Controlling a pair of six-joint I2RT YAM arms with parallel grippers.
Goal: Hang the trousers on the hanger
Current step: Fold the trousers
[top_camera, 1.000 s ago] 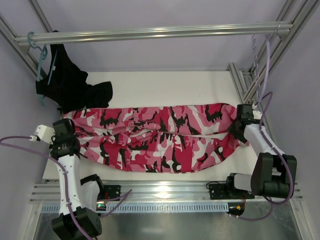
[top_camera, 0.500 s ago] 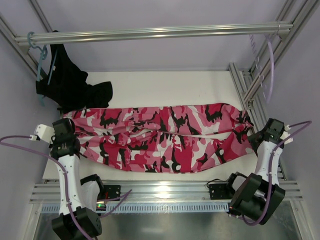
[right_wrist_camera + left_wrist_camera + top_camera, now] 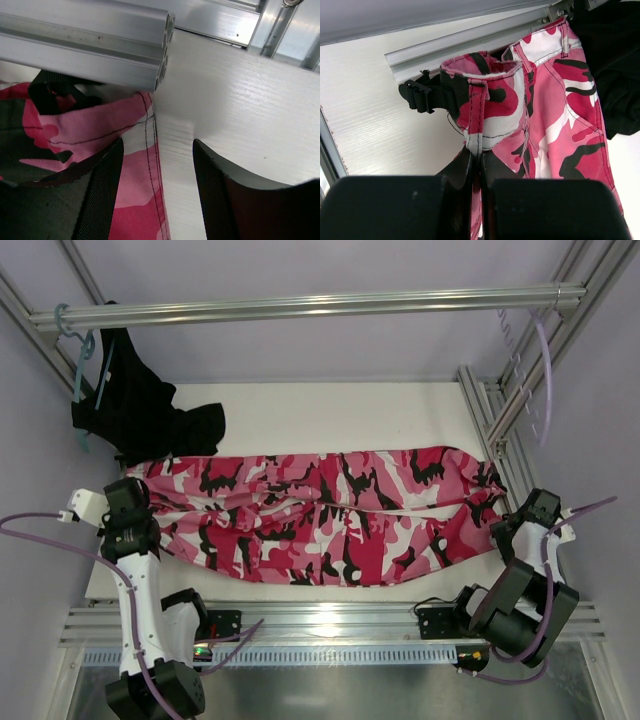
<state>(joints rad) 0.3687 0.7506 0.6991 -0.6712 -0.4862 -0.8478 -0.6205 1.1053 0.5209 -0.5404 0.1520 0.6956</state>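
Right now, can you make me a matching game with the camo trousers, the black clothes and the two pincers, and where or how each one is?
1. trousers
2. black garment
3. left pincer
4. right pincer

A. open, at the trouser edge
B. spread across the table
C. shut on trouser fabric
D. hanging under the rail, far left

Pairs: 1-B, 2-D, 3-C, 4-A
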